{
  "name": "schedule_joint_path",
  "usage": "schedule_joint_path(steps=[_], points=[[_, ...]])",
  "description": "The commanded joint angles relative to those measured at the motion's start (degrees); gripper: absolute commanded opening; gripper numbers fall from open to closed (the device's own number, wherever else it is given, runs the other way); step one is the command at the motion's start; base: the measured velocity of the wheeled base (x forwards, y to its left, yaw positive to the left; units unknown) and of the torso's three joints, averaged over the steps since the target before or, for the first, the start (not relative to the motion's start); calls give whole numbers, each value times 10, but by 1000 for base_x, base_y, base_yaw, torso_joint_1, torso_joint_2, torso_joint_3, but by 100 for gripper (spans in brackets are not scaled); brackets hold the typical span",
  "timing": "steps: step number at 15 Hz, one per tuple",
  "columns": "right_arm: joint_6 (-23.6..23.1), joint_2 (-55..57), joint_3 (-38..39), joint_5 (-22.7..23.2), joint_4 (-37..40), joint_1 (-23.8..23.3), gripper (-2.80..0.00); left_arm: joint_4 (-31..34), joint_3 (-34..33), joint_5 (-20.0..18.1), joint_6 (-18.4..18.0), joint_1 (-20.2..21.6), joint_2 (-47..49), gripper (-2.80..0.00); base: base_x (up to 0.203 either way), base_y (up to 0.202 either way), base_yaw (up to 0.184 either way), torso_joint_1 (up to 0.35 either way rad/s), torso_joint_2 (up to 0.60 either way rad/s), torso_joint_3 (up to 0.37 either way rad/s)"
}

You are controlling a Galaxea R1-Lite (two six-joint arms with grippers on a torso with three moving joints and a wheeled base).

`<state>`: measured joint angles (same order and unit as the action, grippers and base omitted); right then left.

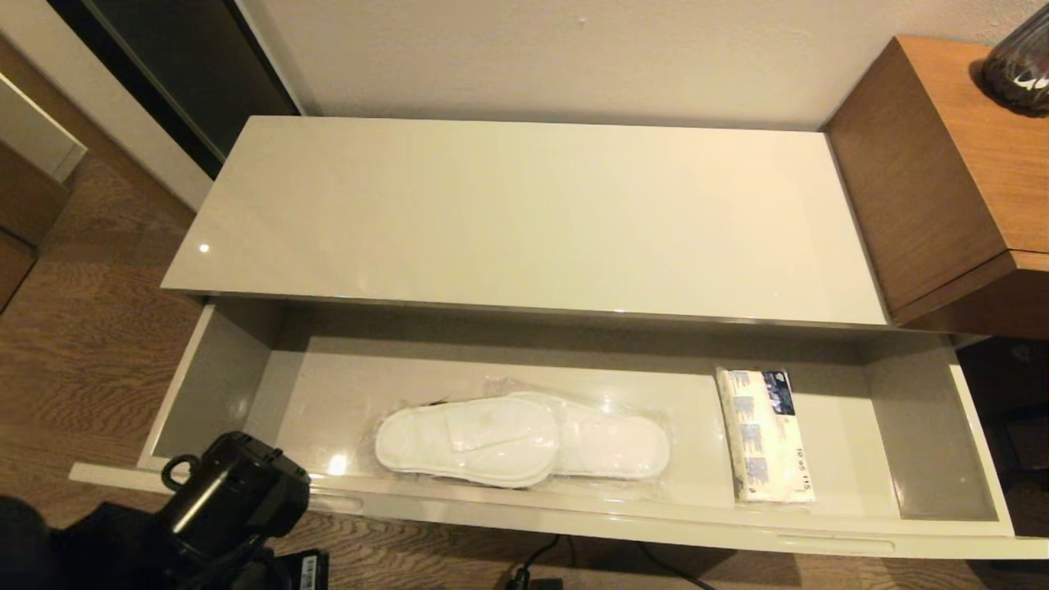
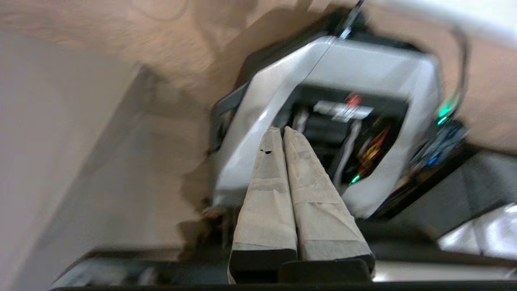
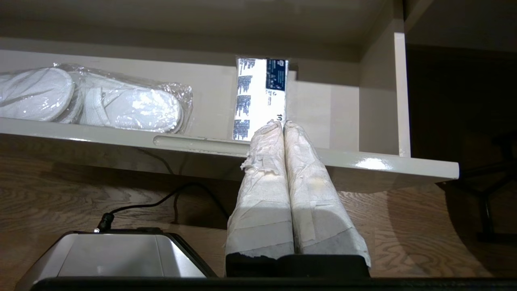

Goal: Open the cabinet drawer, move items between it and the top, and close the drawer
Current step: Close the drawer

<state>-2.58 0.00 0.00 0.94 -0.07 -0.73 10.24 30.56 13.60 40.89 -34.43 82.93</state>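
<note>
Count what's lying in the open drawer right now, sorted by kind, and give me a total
Wrapped slippers: 1 sealed pack, toward the middle of the cabinet drawer
Tissue pack: 1, toward the drawer's right end
Total: 2 items in the drawer, 0 on the top

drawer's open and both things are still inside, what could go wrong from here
1. The slippers are sealed in clear wrap and lie flat on the drawer floor, so a pinch may slip or catch only film.
2. The tissue pack lies close to the front wall, leaving little room for fingers on that side.
3. The left end effector is shut and empty; it has to open before any pickup. The right end effector is shut too, in front of the drawer.
</note>
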Motion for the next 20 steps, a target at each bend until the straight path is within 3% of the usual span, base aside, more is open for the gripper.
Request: schedule_joint_path(steps=[1,5,8,11,14,20], points=[[-1,0,0,0,0,-1,-280,-27,7,4,6,0,51,-280,0,0,0,0,0,0],[-1,0,0,0,0,-1,-280,-31,39,39,9,1,94,-280,0,0,0,0,0,0],[-1,-1,0,0,0,0,-280,-32,53,41,8,1,107,-280,0,0,0,0,0,0],[-1,0,0,0,0,0,-280,-80,56,48,6,4,133,-280,0,0,0,0,0,0],[-1,0,0,0,0,0,-280,-111,71,79,1,12,162,-280,0,0,0,0,0,0],[-1,0,0,0,0,0,-280,-89,200,79,-64,83,143,-280,0,0,0,0,0,0]])
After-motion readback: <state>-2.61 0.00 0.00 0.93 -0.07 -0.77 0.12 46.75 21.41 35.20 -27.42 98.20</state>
